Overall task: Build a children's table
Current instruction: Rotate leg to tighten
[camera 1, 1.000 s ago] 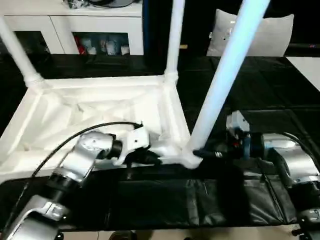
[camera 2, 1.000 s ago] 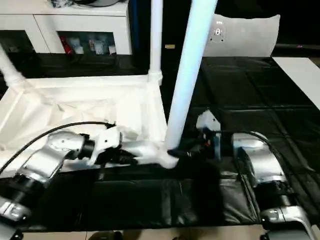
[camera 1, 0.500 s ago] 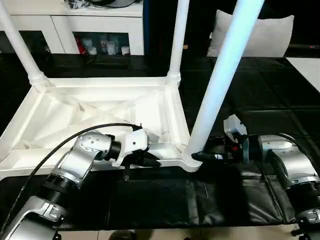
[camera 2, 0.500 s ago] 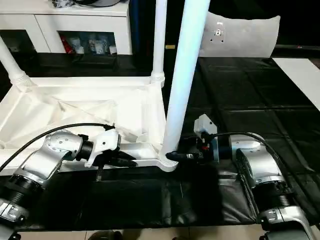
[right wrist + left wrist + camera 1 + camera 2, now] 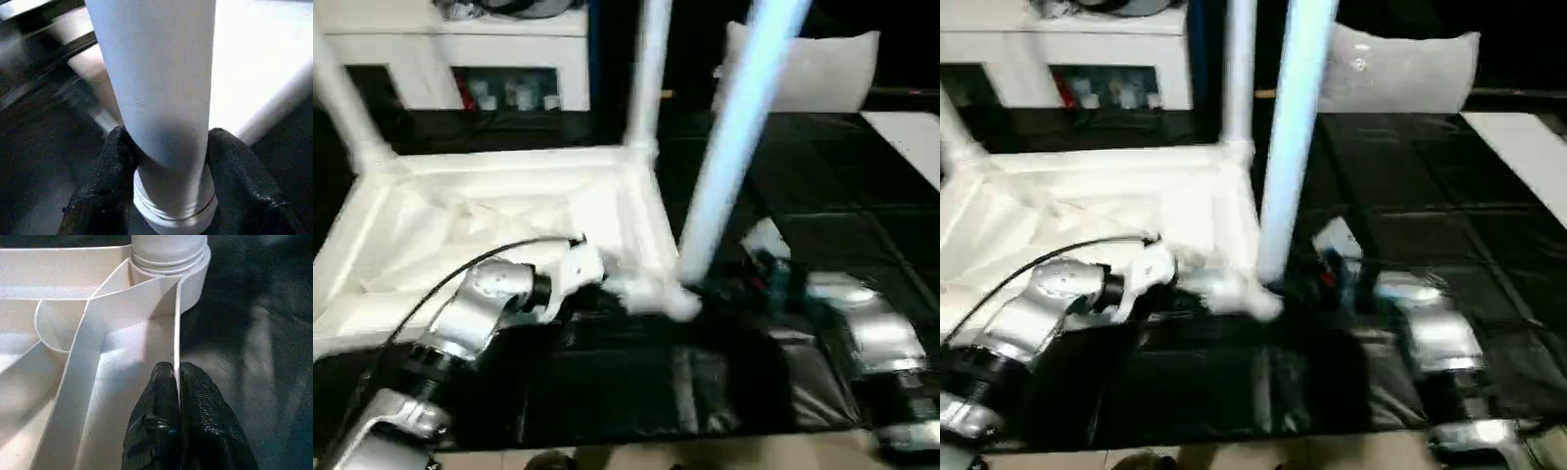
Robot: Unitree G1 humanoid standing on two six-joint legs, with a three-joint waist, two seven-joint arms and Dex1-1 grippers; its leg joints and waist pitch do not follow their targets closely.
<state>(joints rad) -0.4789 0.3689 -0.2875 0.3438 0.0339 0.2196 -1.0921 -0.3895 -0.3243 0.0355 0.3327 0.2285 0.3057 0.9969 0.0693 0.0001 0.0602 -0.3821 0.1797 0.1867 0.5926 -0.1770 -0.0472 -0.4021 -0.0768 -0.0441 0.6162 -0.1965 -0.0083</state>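
The right claw grips the base of a long white leg just above the round corner socket of the upturned children's table, one black finger pressed to each side of the shaft. Beside it, across that near corner, the left claw is pinched tight on the thin side wall of the table top, whose ribbed underside faces up on the dark desk.

The risk, by the look of it, sits at this near corner. The leg is gripped low and rises tall above the claw, so a small sideways pull at the base could lever it crooked in the socket or leave it half seated. The left claw holds only a thin plastic edge; should that grip slip, the whole top could skid or lift off the desk, dragging the other legs with it.

The held leg's long axis runs up from the socket, leaning slightly toward the right claw's side, its free end pointing upward out of view. Beyond both claws, two more legs stand at the far corners, also pointing up. Farther back are a white cabinet and a grey pillow.
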